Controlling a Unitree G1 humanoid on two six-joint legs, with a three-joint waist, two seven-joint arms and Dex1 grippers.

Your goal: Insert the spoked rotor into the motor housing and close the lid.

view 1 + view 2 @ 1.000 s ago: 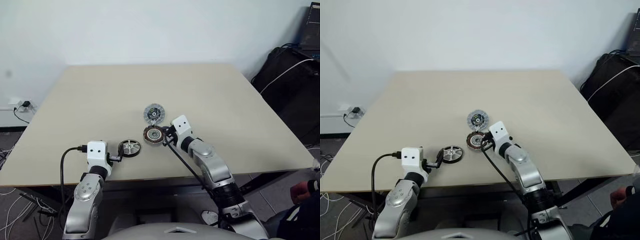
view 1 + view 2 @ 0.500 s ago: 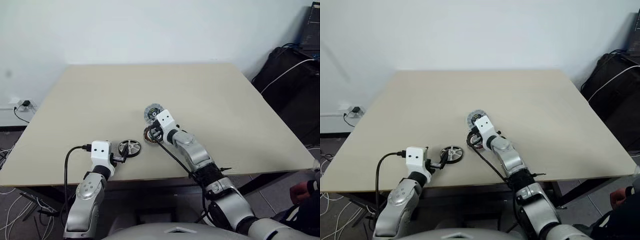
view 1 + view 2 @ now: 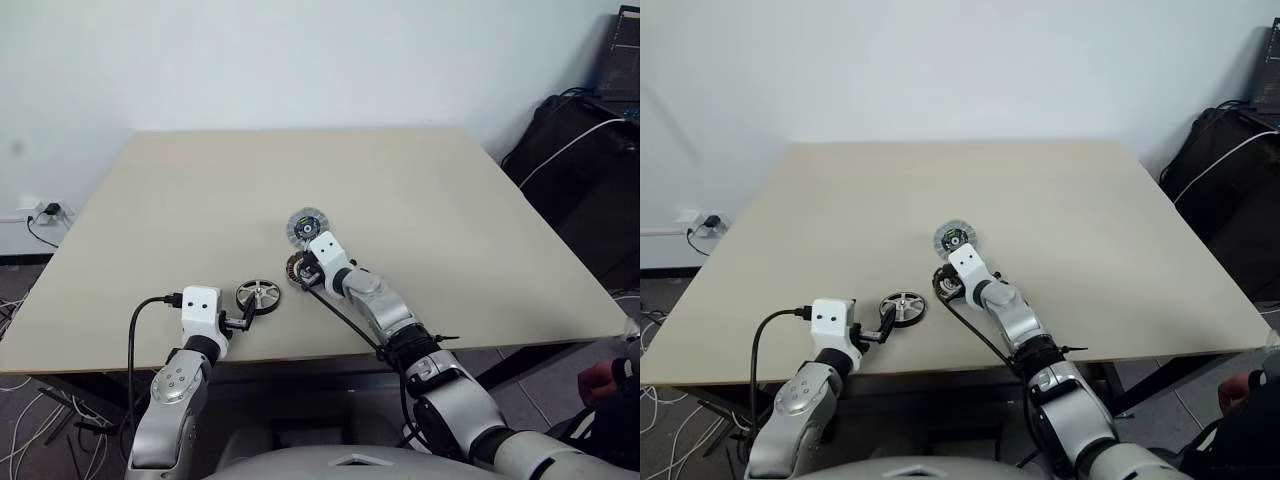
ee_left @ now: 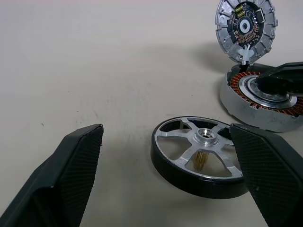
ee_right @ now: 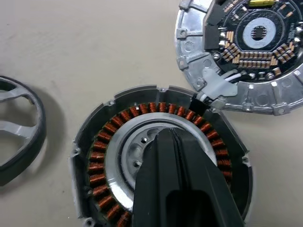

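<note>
Beige table (image 3: 420,200) — spoked rotor (image 4: 198,161) beside motor housing (image 5: 161,161).

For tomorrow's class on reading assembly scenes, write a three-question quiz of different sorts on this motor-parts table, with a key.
1. True or false: the spoked rotor is already seated inside the motor housing.
2. Which gripper has its fingers pressed together over the housing's centre? A) left gripper B) right gripper
3. Fill in: the lid lies open beside the housing, its ______ face showing.

Key
1. False: it lies on the table, apart from the housing, between the left gripper's spread fingers.
2. B.
3. Inner: silvery, with dark circuitry around the centre.
</note>
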